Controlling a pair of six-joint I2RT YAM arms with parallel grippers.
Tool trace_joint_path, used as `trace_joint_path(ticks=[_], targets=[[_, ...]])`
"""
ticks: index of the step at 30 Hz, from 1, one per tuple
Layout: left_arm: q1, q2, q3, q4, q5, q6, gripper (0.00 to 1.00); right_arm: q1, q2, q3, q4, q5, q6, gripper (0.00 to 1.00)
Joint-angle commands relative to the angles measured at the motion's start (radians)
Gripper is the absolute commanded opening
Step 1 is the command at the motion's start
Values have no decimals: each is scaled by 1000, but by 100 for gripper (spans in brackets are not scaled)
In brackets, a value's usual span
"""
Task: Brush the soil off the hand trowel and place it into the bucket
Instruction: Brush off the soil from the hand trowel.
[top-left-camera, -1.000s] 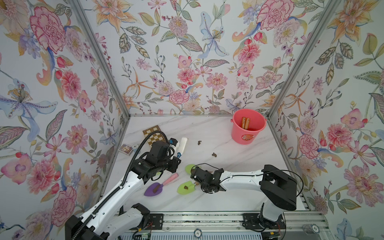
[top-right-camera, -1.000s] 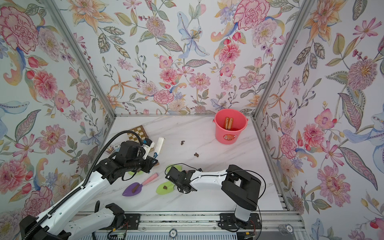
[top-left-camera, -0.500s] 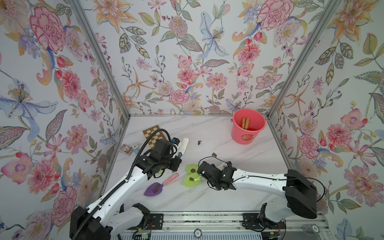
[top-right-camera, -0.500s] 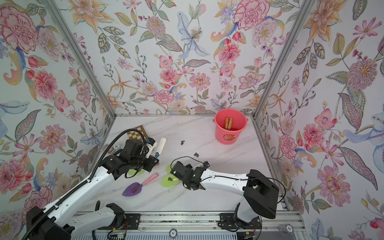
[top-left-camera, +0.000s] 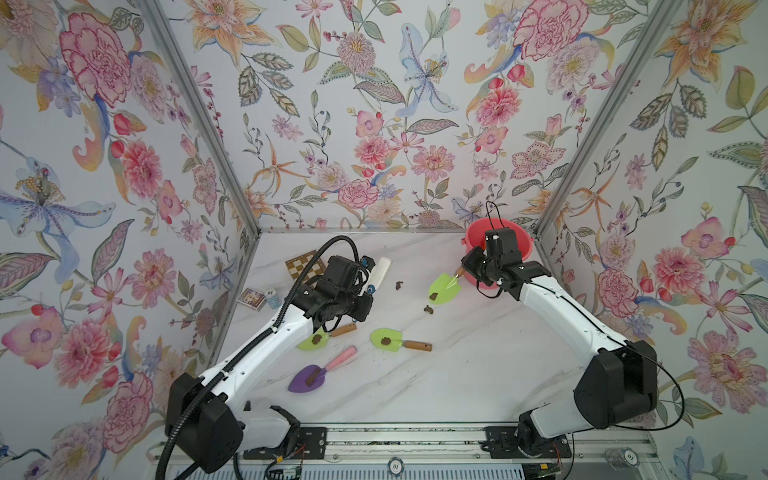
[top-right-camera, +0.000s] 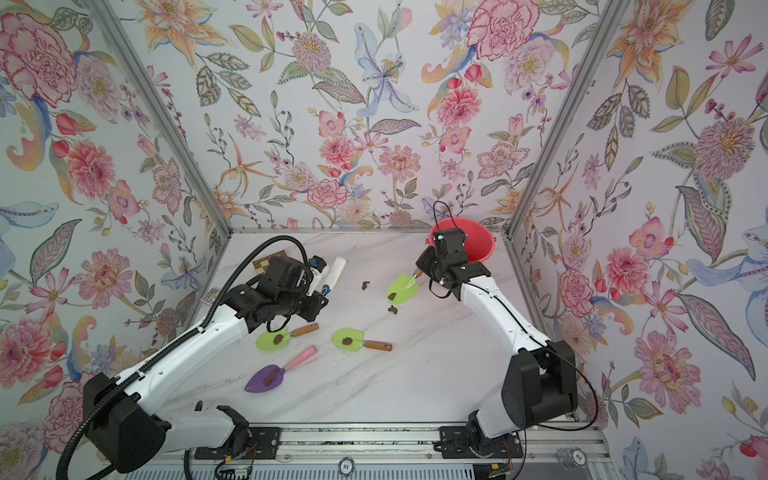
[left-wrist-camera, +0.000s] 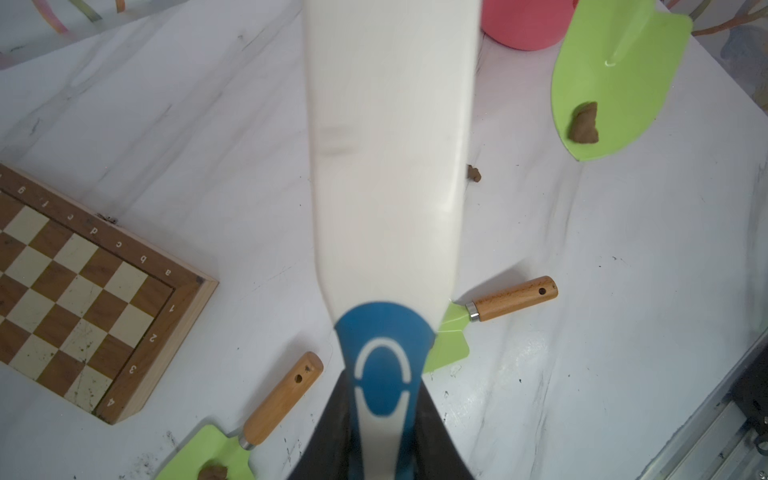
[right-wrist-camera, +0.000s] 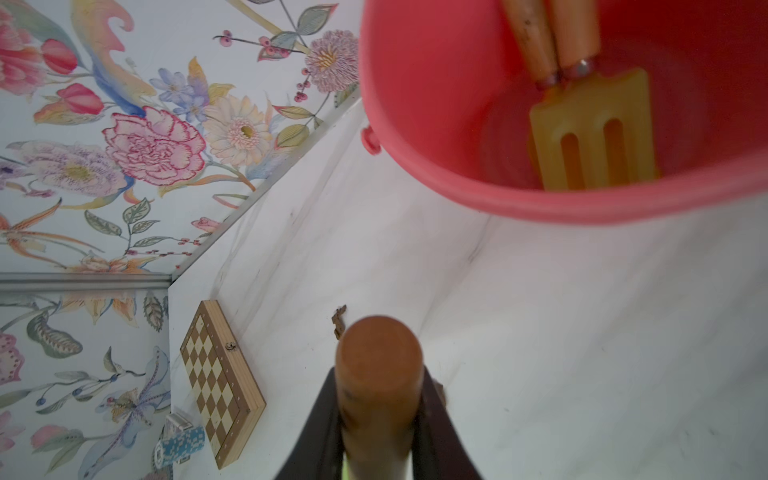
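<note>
My right gripper (top-left-camera: 468, 272) is shut on the wooden handle (right-wrist-camera: 378, 365) of a lime-green hand trowel (top-left-camera: 445, 286), held in the air just left of the coral-pink bucket (top-left-camera: 524, 246). A lump of soil (top-left-camera: 434, 296) still sits on its blade, blade pointing down toward the table. My left gripper (top-left-camera: 365, 287) is shut on the blue-and-white grip of a white brush (top-left-camera: 380, 269), left of the trowel and apart from it. In the left wrist view the brush (left-wrist-camera: 390, 145) fills the middle, with the held trowel's blade (left-wrist-camera: 615, 83) beyond it.
Two more green trowels (top-left-camera: 386, 337) (top-left-camera: 316, 340) and a purple one (top-left-camera: 309, 378), each with soil, lie on the table. Loose soil lumps (top-left-camera: 428, 309) (top-left-camera: 399, 285) lie mid-table. The bucket holds a fork tool (right-wrist-camera: 594, 137). A chessboard (top-left-camera: 302, 264) and a small box (top-left-camera: 251, 299) sit far left.
The right arm lifted the green trowel from the front middle of the table and carried it back and right, up to the bucket. The left arm with the brush shifted slightly back.
</note>
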Motion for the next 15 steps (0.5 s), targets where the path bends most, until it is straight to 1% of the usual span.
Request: trace_joint_path(ticks=[1, 3, 6, 11, 15], targets=[[-69, 70, 74, 10, -106, 64, 0, -7, 110, 122, -65, -207, -304, 15], [-113, 120, 100, 18, -149, 83, 0, -20, 179, 197, -88, -260, -378, 15], [-164, 188, 136, 22, -217, 110, 0, -42, 262, 292, -118, -324, -435, 14], [-244, 311, 213, 13, -366, 176, 0, -36, 360, 441, -192, -375, -518, 14], [-256, 384, 278, 29, -462, 186, 0, -25, 409, 533, -261, -395, -548, 14]])
